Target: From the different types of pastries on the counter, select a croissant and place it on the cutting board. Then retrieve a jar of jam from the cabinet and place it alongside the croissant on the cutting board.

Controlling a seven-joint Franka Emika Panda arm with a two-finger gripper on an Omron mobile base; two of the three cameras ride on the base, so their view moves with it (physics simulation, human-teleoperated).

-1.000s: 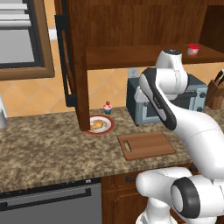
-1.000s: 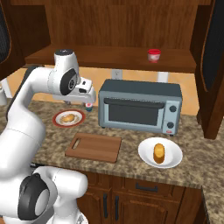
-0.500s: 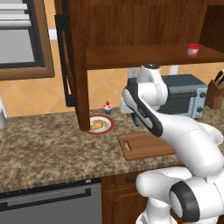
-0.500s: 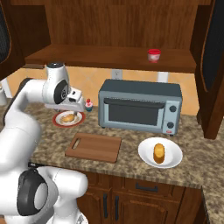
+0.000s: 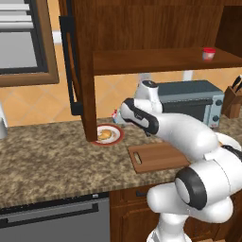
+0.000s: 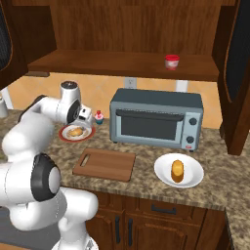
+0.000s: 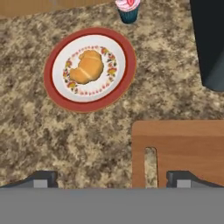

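Even rendered light, soft shadows, sharp

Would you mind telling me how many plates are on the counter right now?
2. A red-rimmed plate holding the croissant sits left of the toaster oven; a white plate with the oblong pastry sits in front of it.

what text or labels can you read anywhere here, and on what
None: no readable words, numbers or brand marks.
The jar of jam has a pale band, too small to read.
The toaster oven front has a red spot, no legible text.
The plate rim pattern is decoration only.
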